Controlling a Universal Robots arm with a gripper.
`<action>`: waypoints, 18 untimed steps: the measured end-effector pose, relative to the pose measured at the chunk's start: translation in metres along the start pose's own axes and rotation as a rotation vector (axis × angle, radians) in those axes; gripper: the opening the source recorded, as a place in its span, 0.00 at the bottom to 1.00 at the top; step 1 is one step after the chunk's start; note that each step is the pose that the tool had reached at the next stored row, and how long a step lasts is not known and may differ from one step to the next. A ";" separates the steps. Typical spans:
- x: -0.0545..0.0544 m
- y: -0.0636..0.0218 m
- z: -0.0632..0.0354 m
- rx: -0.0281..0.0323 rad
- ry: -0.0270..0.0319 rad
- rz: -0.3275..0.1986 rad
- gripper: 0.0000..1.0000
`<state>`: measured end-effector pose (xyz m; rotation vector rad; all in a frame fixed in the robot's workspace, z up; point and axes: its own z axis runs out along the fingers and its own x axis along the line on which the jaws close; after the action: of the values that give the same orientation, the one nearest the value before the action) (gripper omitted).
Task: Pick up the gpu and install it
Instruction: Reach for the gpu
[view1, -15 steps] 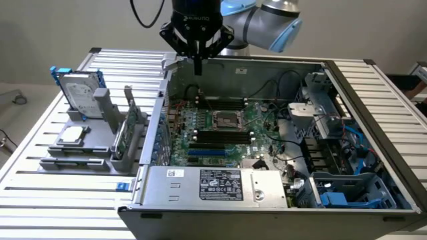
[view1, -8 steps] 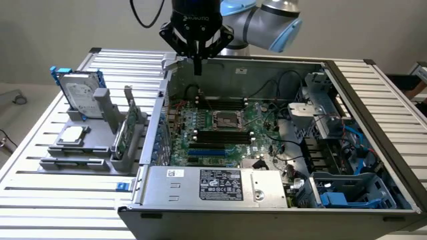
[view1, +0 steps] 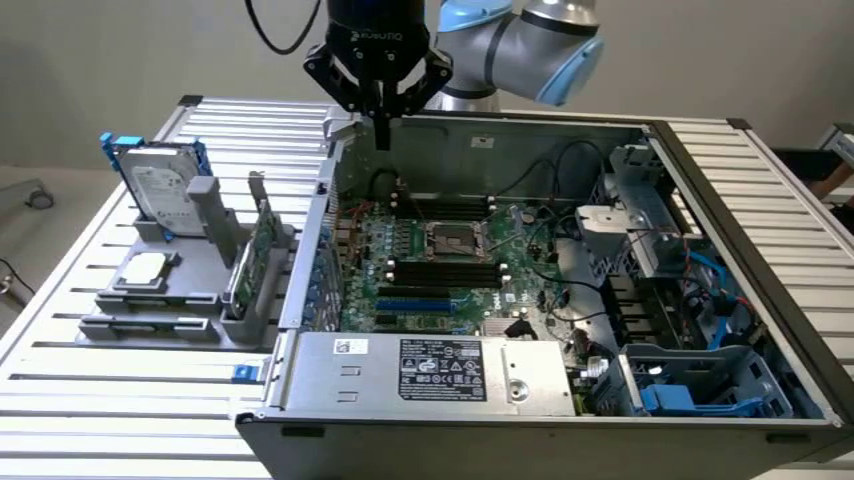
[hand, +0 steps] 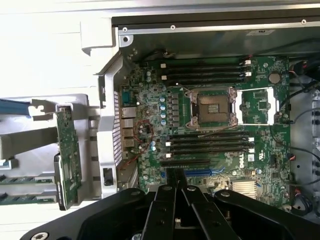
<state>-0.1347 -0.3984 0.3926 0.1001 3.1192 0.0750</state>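
Step in hand: approach, pick not yet made. Black two-finger gripper (view1: 382, 128) hangs over the inside of the open grey metal computer case (view1: 534, 445), jaws pressed together, empty.

The gpu (view1: 254, 250), a flat green card, stands on edge in the grey plastic rack (view1: 147, 325) just beside the case on the exterior view's left. Its long axis runs parallel to the case wall.

Judgement: a grasp calls for jaws spread across its thin upper edge.

Plain pale wall (view1: 120, 60) behind, beige-grey. Table (view1: 80, 400) = ribbed silver metal slats, runs edge to edge across the foregrnd. In the wrist view its slats are washed near-white by glare. Floor (view1: 20, 225) at the exterior view's left is pale grey, w/ a small caster (view1: 40, 198) and a thin black cable (view1: 8, 282) on it. Dark box (view1: 805, 165) past the table at the exterior view's right. Light is soft, even, from overhead.
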 end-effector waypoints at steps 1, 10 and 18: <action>0.003 -0.0001 0.0000 0.0000 0.0003 -0.001 0.11; 0.037 -0.0024 0.0009 0.0008 0.0015 -0.007 0.11; 0.073 -0.0049 0.0051 0.0181 0.0006 -0.011 0.11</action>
<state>-0.2072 -0.3984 0.3860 0.0833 3.1212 0.0467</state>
